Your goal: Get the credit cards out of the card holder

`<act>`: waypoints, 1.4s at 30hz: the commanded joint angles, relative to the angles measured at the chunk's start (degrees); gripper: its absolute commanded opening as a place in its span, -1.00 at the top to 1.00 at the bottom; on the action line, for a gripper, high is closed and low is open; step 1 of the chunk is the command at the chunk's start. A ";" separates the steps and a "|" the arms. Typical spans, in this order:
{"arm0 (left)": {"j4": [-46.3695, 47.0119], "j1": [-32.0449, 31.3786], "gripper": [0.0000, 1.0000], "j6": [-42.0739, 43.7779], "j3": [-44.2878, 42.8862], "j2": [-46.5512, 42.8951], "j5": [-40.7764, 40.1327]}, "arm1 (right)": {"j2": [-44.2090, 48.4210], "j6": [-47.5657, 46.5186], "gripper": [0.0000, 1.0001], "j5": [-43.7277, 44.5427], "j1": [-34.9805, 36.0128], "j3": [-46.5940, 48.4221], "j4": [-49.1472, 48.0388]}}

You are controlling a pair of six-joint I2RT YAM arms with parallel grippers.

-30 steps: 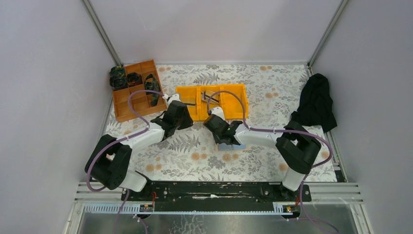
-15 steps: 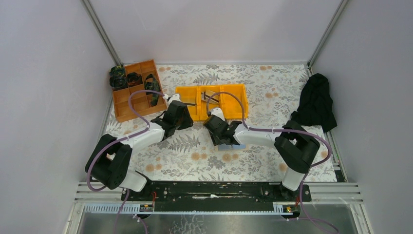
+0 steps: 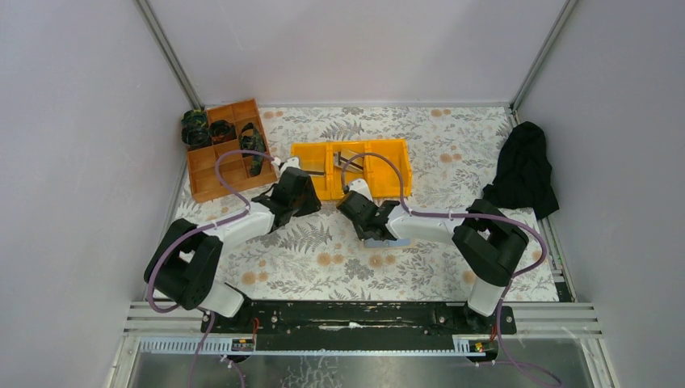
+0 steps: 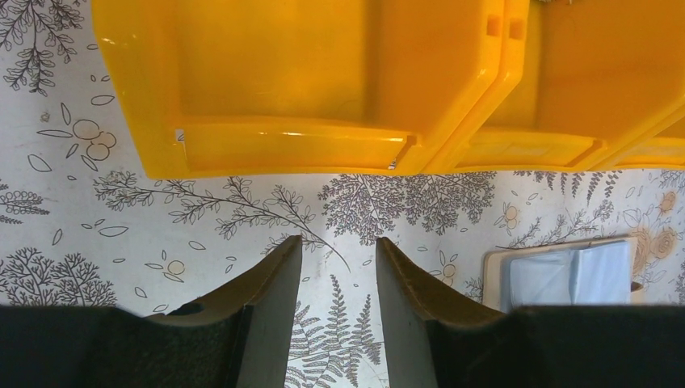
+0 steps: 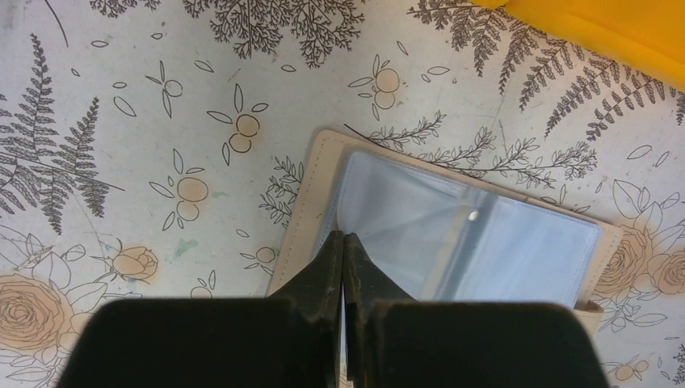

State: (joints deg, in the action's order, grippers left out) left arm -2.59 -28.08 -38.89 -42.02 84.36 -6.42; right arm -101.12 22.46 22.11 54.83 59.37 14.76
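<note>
Right gripper [image 5: 345, 241] jaws pinched shut, tips on the open tan folding card holder [image 5: 472, 234], on its translucent sleeve. Left gripper [image 4: 338, 246] half open, empty, at six o'clock of the yellow plastic bin [image 4: 283, 81]. Overhead, the arm nearly hides the holder.

Plain grey walls [image 3: 339, 48] enclose a floral-patterned tabletop [image 3: 452, 137].

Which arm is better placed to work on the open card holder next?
Right: the right tool, shut, sits over the card holder; the left tool hangs open by the yellow bin.
</note>
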 commanded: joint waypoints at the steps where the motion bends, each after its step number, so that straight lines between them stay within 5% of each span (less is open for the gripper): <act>1: 1.12 0.48 0.09 0.13 -0.57 0.72 0.91 | -1.47 -0.30 1.00 1.33 0.38 1.32 1.83; 16: 1.39 0.61 0.10 0.13 -0.41 0.56 1.97 | 6.32 0.67 1.00 3.54 0.38 -0.23 1.14; 34: 2.89 0.65 0.10 0.05 -0.09 0.82 4.88 | 20.19 3.01 1.00 -8.53 -3.50 -14.12 -14.89; 38: 8.70 0.65 0.11 0.16 1.41 0.76 12.56 | 21.38 5.31 1.00 -10.67 -5.29 -18.48 -17.68; 42: 29.30 0.65 0.11 -5.49 8.76 -0.47 28.87 | 22.65 7.17 1.00 -11.52 -6.04 -21.65 -20.08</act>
State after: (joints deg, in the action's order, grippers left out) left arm 5.58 -27.73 -39.53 -39.46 84.79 5.69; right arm -80.95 26.74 12.36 49.50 39.81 -0.93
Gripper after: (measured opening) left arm 0.446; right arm 0.011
